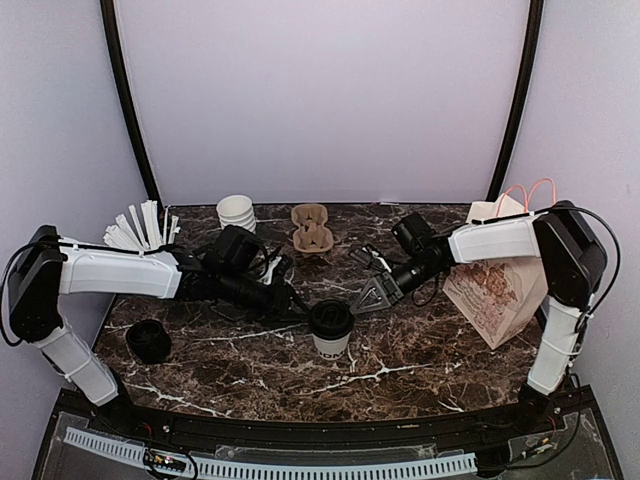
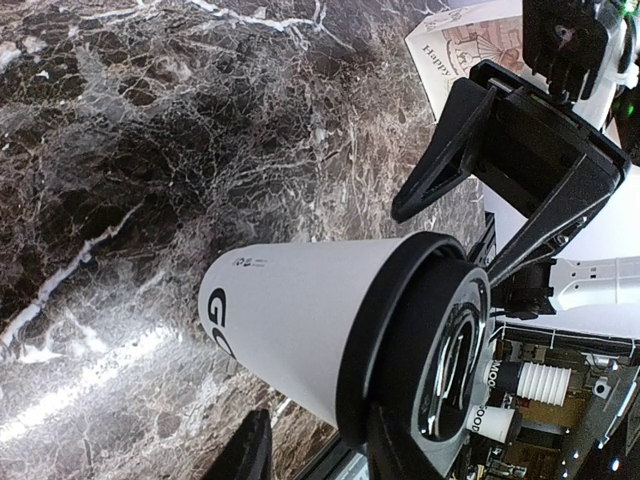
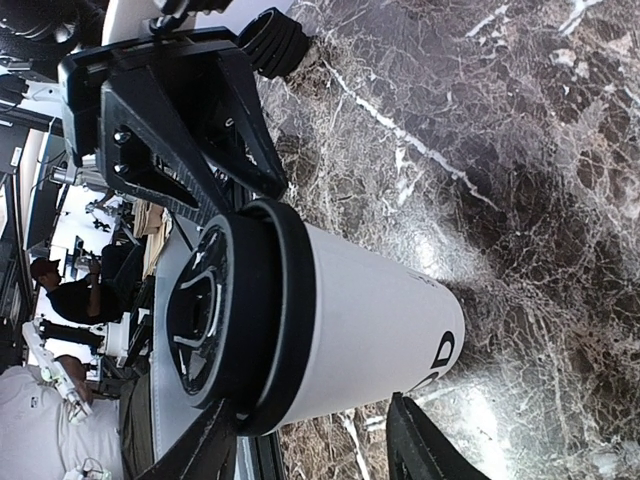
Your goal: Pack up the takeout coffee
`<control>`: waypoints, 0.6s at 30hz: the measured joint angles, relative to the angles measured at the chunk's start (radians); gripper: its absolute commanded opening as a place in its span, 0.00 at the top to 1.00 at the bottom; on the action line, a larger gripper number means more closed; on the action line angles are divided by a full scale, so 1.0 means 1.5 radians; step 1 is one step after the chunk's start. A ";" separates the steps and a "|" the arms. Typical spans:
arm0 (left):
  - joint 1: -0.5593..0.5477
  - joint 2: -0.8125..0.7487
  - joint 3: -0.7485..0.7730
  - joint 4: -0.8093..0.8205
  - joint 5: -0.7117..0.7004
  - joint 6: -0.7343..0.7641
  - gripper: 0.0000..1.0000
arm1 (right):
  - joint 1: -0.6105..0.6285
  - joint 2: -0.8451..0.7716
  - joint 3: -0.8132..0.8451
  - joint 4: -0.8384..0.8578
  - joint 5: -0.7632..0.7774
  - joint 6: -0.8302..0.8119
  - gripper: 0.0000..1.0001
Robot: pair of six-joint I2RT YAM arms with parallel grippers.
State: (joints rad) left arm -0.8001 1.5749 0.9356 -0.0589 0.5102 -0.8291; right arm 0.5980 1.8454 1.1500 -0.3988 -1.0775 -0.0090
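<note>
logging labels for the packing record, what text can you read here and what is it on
"GO" - big black letters on the takeout coffee cup, left wrist view
"D" - end of that lettering, right wrist view
"Happy" - script on the paper bag
Small print on the cup and the bag's pattern: too small to read

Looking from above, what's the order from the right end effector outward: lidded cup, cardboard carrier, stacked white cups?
Starting from the right end effector:
1. Lidded cup, right beside it, toward the near edge.
2. Cardboard carrier, at the back, centre.
3. Stacked white cups, back left.
</note>
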 measured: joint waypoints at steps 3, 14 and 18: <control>0.000 0.003 0.002 -0.001 0.003 0.004 0.65 | 0.000 0.013 0.006 -0.004 -0.008 0.001 0.50; 0.004 0.012 0.021 -0.031 0.009 0.024 0.66 | -0.001 0.037 0.013 -0.013 -0.026 0.010 0.60; 0.006 0.016 0.021 -0.036 0.010 0.029 0.67 | -0.001 0.051 0.025 -0.025 -0.021 0.030 0.64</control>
State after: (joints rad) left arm -0.7906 1.5990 0.9665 -0.1127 0.5255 -0.7860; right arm 0.5968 1.9213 1.1873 -0.4358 -1.1088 0.0364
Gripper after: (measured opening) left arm 0.338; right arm 0.389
